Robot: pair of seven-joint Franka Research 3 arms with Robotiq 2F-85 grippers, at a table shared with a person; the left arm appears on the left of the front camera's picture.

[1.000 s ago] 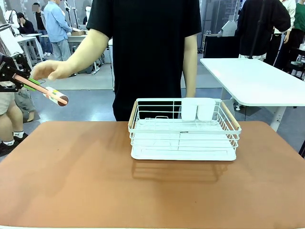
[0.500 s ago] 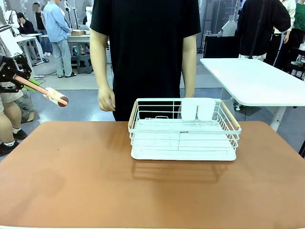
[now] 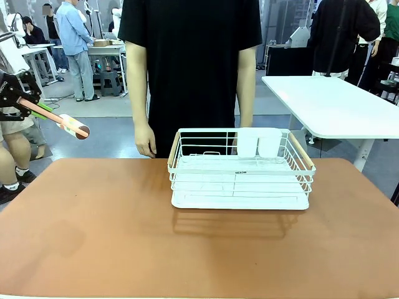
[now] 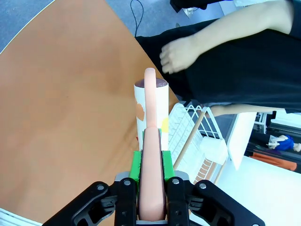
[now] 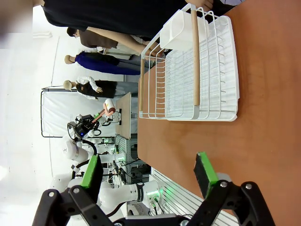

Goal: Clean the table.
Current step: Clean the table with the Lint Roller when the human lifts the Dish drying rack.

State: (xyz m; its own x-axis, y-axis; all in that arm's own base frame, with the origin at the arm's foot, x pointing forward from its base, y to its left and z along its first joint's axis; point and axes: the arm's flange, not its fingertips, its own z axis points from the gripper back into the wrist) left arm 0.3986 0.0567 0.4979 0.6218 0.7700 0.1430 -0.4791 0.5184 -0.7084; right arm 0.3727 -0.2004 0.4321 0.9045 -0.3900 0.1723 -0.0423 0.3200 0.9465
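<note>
The table (image 3: 112, 230) has a smooth reddish-brown top; it also shows in the left wrist view (image 4: 61, 117) and the right wrist view (image 5: 268, 122). My left gripper (image 3: 25, 99) hangs beyond the table's far left corner, shut on the pink handle of a roller (image 3: 73, 126) with a white, colour-patched drum. In the left wrist view my gripper (image 4: 151, 162) clamps that handle between its green pads, and the roller (image 4: 151, 110) points at the person. My right gripper (image 5: 148, 174) stands open above the table, with nothing between its fingers.
A white wire rack (image 3: 240, 171) with wooden handles and a white cup holder stands at the table's middle back. A person in a black shirt stands right behind it, one hand (image 3: 144, 140) hanging by the far edge. A white-topped table (image 3: 330, 103) stands to the right.
The person's arm, stretched out toward the roller a second ago, has dropped to their side. My left gripper and the roller have not moved.
</note>
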